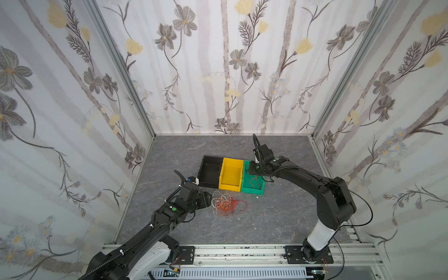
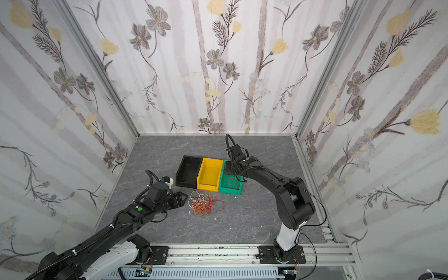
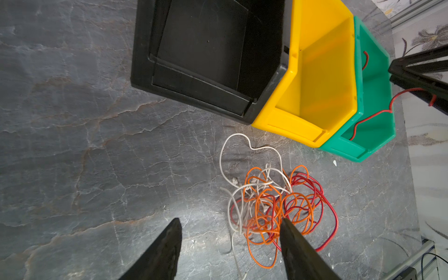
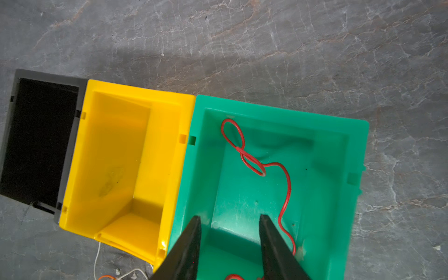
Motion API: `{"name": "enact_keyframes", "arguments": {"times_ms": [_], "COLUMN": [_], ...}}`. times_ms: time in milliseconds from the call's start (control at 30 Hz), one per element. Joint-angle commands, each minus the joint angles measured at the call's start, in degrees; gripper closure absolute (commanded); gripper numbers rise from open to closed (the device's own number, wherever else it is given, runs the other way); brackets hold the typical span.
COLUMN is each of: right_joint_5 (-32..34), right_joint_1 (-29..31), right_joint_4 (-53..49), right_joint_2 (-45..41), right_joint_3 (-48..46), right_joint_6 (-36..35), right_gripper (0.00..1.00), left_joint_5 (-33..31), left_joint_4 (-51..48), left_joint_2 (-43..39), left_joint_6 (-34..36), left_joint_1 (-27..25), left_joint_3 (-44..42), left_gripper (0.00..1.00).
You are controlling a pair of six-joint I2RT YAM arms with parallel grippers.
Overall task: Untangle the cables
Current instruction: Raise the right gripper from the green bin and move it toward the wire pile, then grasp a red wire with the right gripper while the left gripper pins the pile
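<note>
Lying just ahead of the open, empty left claw (image 3: 230, 220), the nearer one, the cables (image 3: 264, 201) are resting tangled on the tabletop (image 3: 72, 145); the right claw (image 4: 229, 216), parted and empty, is hovering over the green bin (image 4: 334, 169).

the left arm (image 1: 155, 225) and right arm (image 1: 305, 179) are matte black, built of boxy links. near each base sits a white shell (image 1: 320, 236). a green dot (image 1: 173, 208) marks each forearm. a black ribbed hose (image 1: 135, 240) runs along the left arm, bound with white ties (image 1: 151, 226); a thin black cord (image 1: 372, 213) loops off the right arm. black base plates (image 1: 291, 254) carry silver screws. the left fingers (image 3: 164, 254) and right fingers (image 4: 186, 249) are flat black wedges.
</note>
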Motion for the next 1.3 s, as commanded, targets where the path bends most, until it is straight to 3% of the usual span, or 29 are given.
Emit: {"name": "enact_keyframes", "arguments": {"times_ms": [0,400,667,1033,1267], "right_joint_5": [-1.5,-3.2,-5.6,-7.5,-9.1], "right_joint_1": [0.0,0.1,0.5,6.6,10.9], "right_joint_4": [0.2,-0.9,-0.9,3.4,7.7], "right_joint_2": [-1.4,-8.0,-16.1,-25.7,-25.5], "right_joint_3": [-0.3,-1.3,-6.9,-19.2,-26.2], "right_joint_6": [-0.9,-2.1,-1.6,2.7,6.0], "right_gripper": [0.53,0.48,0.48,0.48,0.48], "left_joint_5": [1.0,4.6,5.1,3.9,1.7], "left_joint_4": [1.9,3.1,7.2,11.2,14.0], "left_joint_2": [0.3,2.6,7.0,15.0,18.8], "left_joint_6": [-0.6,0.1,-0.9,-1.4,-2.9], "left_joint_1": [0.1,-0.6,-5.4,-8.9,-11.5], "left_joint_3": [0.0,0.2,-0.1,0.8,1.1], "left_gripper": [0.34,0.32,0.31,0.31,0.36]}}
